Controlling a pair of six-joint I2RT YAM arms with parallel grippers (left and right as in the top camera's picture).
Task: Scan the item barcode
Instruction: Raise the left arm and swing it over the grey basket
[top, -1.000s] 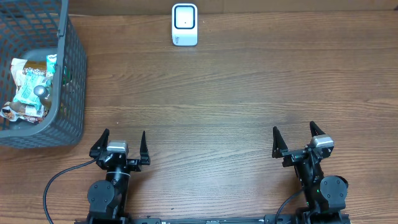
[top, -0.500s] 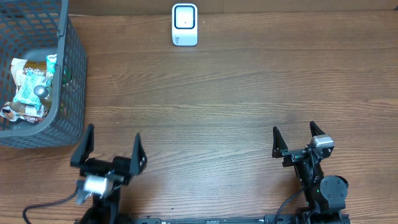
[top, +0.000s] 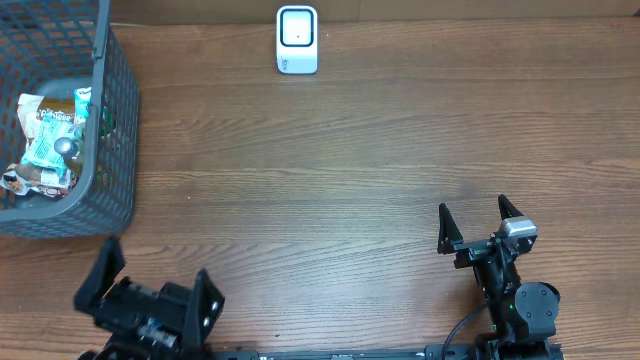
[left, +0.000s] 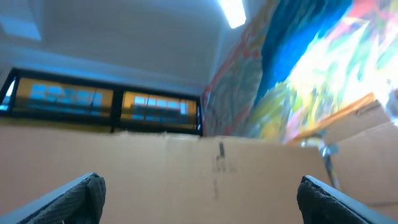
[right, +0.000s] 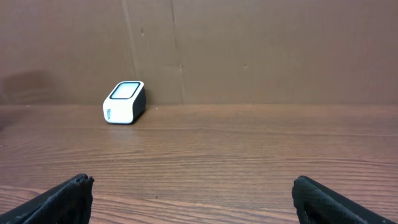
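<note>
Wooden tabletop (top: 350, 180) is lying broad and open between both arms and the far edge.

At the near edge the left gripper (top: 157, 262) is tilting back, jaws wide apart and holding nothing. Its base is running off the bottom of the overhead view, and its own camera is showing a blurred cardboard wall and a ceiling light. The right gripper (top: 472, 205) is standing near the same edge, jaws likewise spread and empty, facing across bare wood. At the left edge a grey mesh basket (top: 115, 120), cropped by the frame, is holding the crumpled packets (top: 45, 135). The top one's long axis is running roughly near to far, and no barcode is making itself out. By the far edge the white scanner (top: 297, 40) is sitting with its window facing up.
</note>
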